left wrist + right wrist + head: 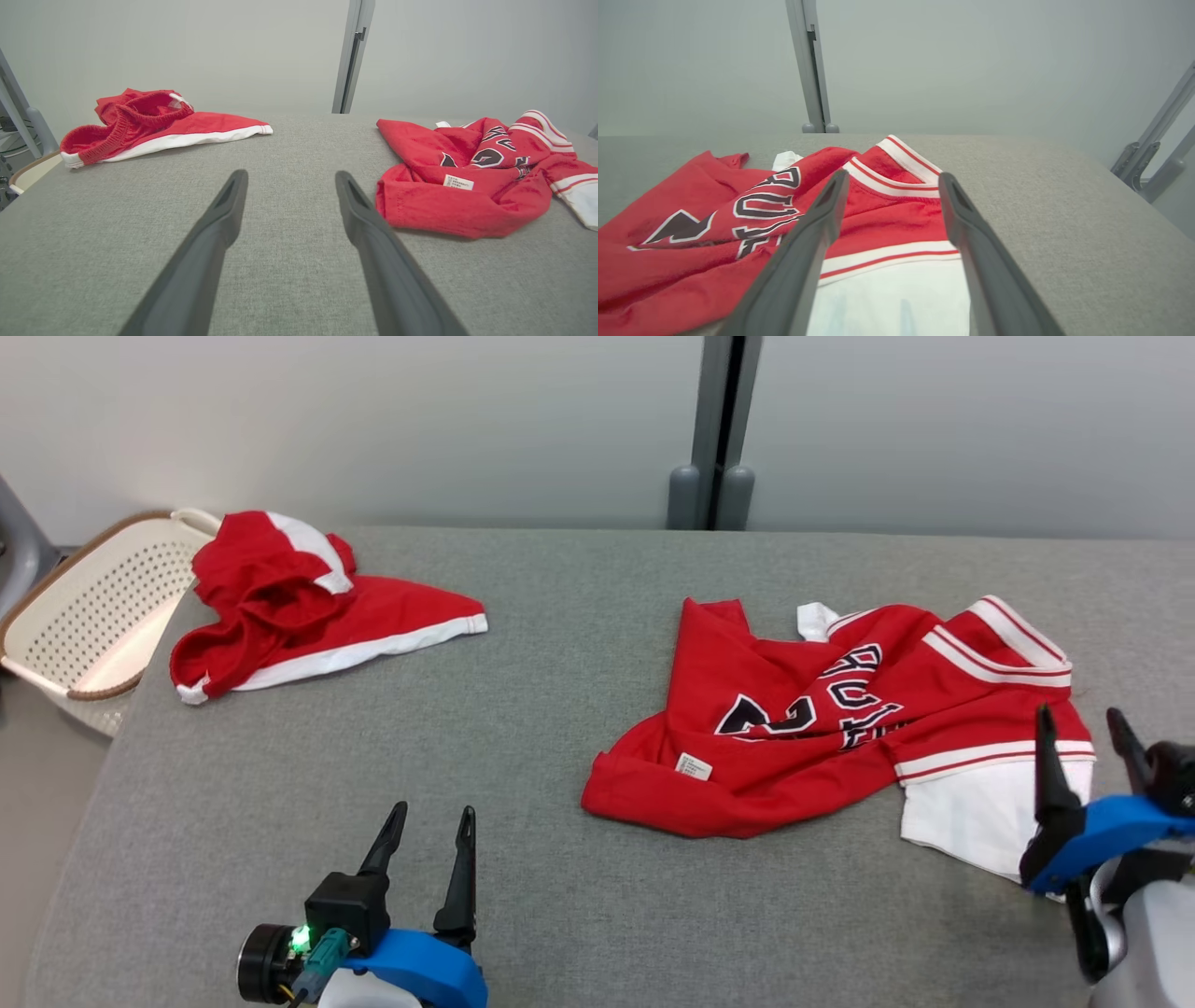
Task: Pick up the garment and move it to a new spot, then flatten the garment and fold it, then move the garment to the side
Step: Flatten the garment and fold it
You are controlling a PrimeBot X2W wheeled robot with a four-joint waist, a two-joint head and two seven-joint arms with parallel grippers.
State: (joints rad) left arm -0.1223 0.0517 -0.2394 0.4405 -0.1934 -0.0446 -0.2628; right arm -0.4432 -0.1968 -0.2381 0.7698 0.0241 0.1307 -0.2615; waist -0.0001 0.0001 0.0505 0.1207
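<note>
Claws are both gaping wide, gripping nothing. The right claw (pixel 1078 712) is hovering over the white-trimmed edge of the crumpled red jersey (pixel 822 728), which is lying on the grey tabletop's (pixel 523 756) right half. The left claw (pixel 433 807) is hanging over bare cloth. Red shorts (pixel 308 616) are lying far left, beside a basket (pixel 84 607).

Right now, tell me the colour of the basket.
The basket is cream with a brown rim, clearest in the head view.

The jersey (pixel 794 775) bears a likely 2; its label (pixel 694 766) is illegible.
</note>
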